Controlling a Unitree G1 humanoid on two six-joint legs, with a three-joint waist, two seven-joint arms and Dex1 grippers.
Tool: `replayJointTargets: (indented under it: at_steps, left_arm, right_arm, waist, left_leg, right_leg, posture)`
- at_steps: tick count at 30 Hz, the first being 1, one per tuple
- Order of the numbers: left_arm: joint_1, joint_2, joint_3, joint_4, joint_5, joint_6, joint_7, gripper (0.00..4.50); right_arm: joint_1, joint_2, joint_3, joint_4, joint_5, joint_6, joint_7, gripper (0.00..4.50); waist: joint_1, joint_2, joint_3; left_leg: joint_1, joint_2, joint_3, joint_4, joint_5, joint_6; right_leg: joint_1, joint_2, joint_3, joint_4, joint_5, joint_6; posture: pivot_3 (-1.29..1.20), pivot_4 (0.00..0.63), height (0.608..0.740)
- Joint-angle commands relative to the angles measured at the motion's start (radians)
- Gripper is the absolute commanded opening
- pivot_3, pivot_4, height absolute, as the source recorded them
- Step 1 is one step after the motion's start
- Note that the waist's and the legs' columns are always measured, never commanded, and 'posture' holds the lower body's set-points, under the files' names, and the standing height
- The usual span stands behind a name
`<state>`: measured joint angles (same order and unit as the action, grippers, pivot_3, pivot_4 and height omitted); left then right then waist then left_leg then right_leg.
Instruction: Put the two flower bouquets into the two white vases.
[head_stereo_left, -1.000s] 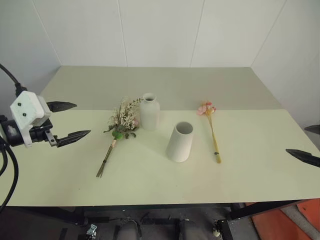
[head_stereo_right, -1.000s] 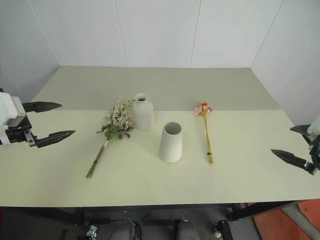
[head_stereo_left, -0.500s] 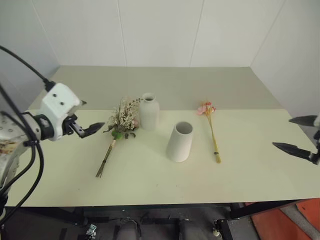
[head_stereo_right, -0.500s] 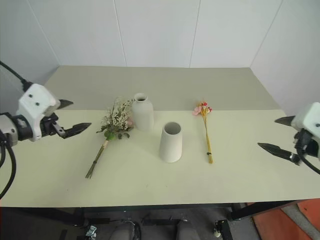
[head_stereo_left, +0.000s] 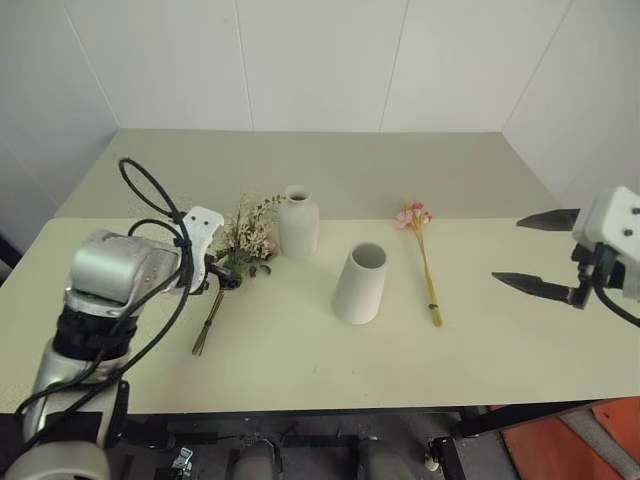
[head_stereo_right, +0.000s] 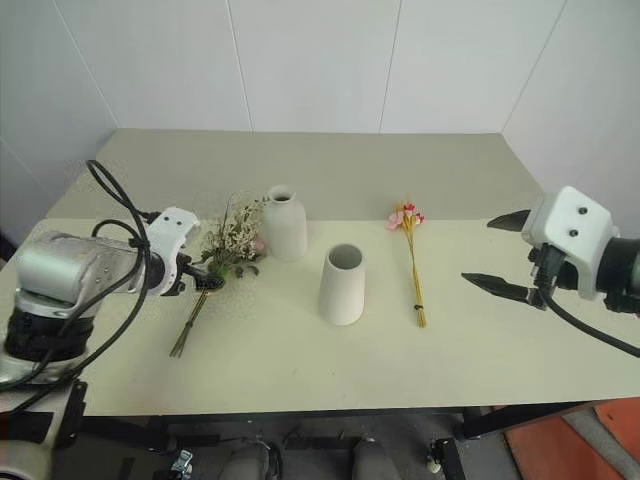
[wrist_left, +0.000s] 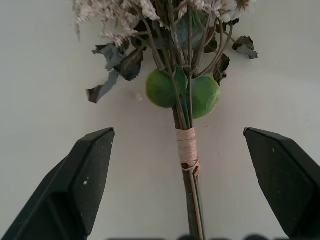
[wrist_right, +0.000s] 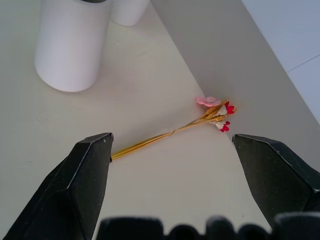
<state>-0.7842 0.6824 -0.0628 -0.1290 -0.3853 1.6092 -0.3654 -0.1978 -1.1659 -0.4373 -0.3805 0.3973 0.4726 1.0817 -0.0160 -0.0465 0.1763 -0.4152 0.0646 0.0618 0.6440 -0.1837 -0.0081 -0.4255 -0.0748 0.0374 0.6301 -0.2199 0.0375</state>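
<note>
Both grippers spread, nothing held; bouquets flat on the table, vases empty.

Head views: bushy bouquet (head_stereo_left: 243, 250) lies left of centre, heads touching the bottle vase (head_stereo_left: 298, 223), stems running toward the near edge. Wide-mouth vase (head_stereo_left: 360, 283) stands upright at centre, nearer than the bottle. Thin bouquet (head_stereo_left: 424, 257) lies just right of it, blossoms at the far end. Left gripper (head_stereo_right: 205, 281) sits over the bushy bunch's upper stems; right gripper (head_stereo_left: 540, 253) hangs right of the thin bunch, well apart from it, fingers apart.
Left wrist view: left fingers (wrist_left: 85, 180) wide apart, straddling the twine-bound stems (wrist_left: 188, 150), not touching.
Right wrist view: right fingers (wrist_right: 85, 175) wide apart, thin bunch on the table (wrist_right: 160, 190) between them, further off.
</note>
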Motion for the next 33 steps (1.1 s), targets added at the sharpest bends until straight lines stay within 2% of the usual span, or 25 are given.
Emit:
replayJointTargets:
  at_steps: [1, 5, 6, 7, 15, 19, 23, 26, 29, 31, 33]
  left_arm:
    - [-0.067, -0.027, -0.016, 0.084, 0.021, -0.026, 0.003, 4.5]
    - [-0.104, -0.026, -0.081, 0.177, 0.022, -0.072, -0.035, 4.5]
    - [-0.11, -0.025, -0.1, 0.201, 0.027, -0.088, -0.042, 4.12]
    - [-0.12, -0.026, -0.124, 0.233, 0.039, -0.106, -0.046, 3.97]
    - [-0.186, -0.056, -0.184, 0.434, 0.073, -0.185, -0.105, 1.33]
    - [-0.217, -0.089, -0.153, 0.5, 0.102, -0.227, -0.089, 0.13]
    - [-0.224, -0.153, 0.004, 0.531, 0.155, -0.352, 0.064, 0.13]
    - [-0.225, -0.225, 0.283, 0.546, 0.127, -0.702, 0.271, 0.13]
    - [-0.264, -0.267, 0.459, 0.567, 0.008, -0.902, 0.229, 0.13]
    - [-0.264, -0.295, 0.51, 0.559, -0.033, -1.061, 0.171, 0.13]
    - [-0.322, -0.329, 0.556, 0.641, -0.048, -1.277, 0.153, 0.13]
  right_arm:
    - [-0.014, 0.002, -0.007, -0.054, 0.016, 0.018, -0.03, 4.47]
    - [0.026, 0.01, -0.032, -0.072, 0.007, 0.029, -0.044, 4.47]
    - [0.038, 0.013, -0.04, -0.078, 0.006, 0.031, -0.046, 4.5]
    - [0.053, 0.017, -0.049, -0.087, 0.003, 0.035, -0.05, 4.5]
    - [0.106, 0.032, -0.093, -0.133, 0.007, 0.063, -0.082, 4.5]
    - [0.122, 0.034, -0.118, -0.143, 0.01, 0.067, -0.077, 4.5]
    - [0.139, 0.035, -0.173, -0.14, 0.025, 0.059, -0.052, 4.5]
    - [0.154, 0.039, -0.227, -0.132, 0.043, 0.061, -0.029, 4.5]
    - [0.177, 0.038, -0.238, -0.122, 0.026, 0.045, -0.019, 4.5]
    - [0.18, 0.043, -0.236, -0.119, 0.023, 0.034, -0.023, 4.5]
    - [0.169, 0.053, -0.227, -0.12, 0.023, 0.027, -0.04, 4.5]
  waist:
    - [0.003, 0.0, 0.0]
    - [0.004, 0.0, 0.0]
    - [0.004, 0.0, 0.0]
    - [0.005, 0.0, 0.0]
    - [0.004, 0.0, 0.0]
    - [0.005, 0.0, 0.0]
    - [0.01, 0.0, 0.0]
    - [0.014, -0.001, 0.0]
    - [0.01, -0.001, 0.001]
    - [0.01, -0.001, 0.001]
    - [0.013, -0.002, 0.001]
  left_leg:
    - [0.0, 0.0, 0.0, 0.0, 0.0, 0.0]
    - [0.0, 0.0, 0.0, 0.001, 0.0, 0.0]
    - [0.0, 0.0, 0.0, 0.001, 0.0, 0.0]
    - [0.0, -0.001, 0.0, 0.001, 0.0, 0.0]
    - [0.0, -0.001, -0.001, 0.001, 0.0, 0.0]
    - [0.0, -0.002, -0.001, 0.001, 0.0, 0.0]
    - [-0.001, -0.002, -0.001, 0.001, 0.0, 0.0]
    - [-0.002, -0.002, -0.001, 0.001, 0.0, 0.0]
    - [-0.002, -0.001, -0.001, 0.001, 0.0, 0.0]
    - [-0.002, -0.002, -0.001, 0.001, 0.0, 0.0]
    - [-0.001, -0.003, -0.001, 0.001, 0.0, 0.0]
  right_leg:
    - [0.0, 0.0, 0.0, 0.0, 0.0, 0.0]
    - [0.001, -0.001, -0.001, 0.0, 0.0, 0.0]
    - [0.001, -0.001, -0.001, 0.0, 0.0, 0.0]
    - [0.001, -0.001, 0.0, 0.0, 0.0, 0.0]
    - [0.001, -0.001, 0.0, 0.0, 0.0, 0.001]
    - [0.001, -0.001, 0.0, 0.0, 0.0, 0.001]
    - [0.001, -0.002, -0.001, 0.0, 0.001, 0.001]
    - [0.001, -0.002, -0.001, -0.001, 0.002, 0.0]
    - [0.001, -0.002, -0.001, -0.002, 0.006, -0.006]
    - [0.001, -0.002, -0.001, -0.002, 0.006, -0.006]
    - [0.002, -0.003, -0.001, -0.002, 0.007, -0.005]
  posture:
    - [0.0, 0.15, 0.74]
    - [0.0, 0.15, 0.74]
    - [0.0, 0.15, 0.74]
    - [0.0, 0.15, 0.74]
    - [0.0, 0.15, 0.74]
    - [0.0, 0.15, 0.74]
    - [0.0, 0.15, 0.74]
    - [0.0, 0.15, 0.74]
    - [0.0, 0.15, 0.74]
    - [0.0, 0.15, 0.74]
    - [0.0, 0.15, 0.74]
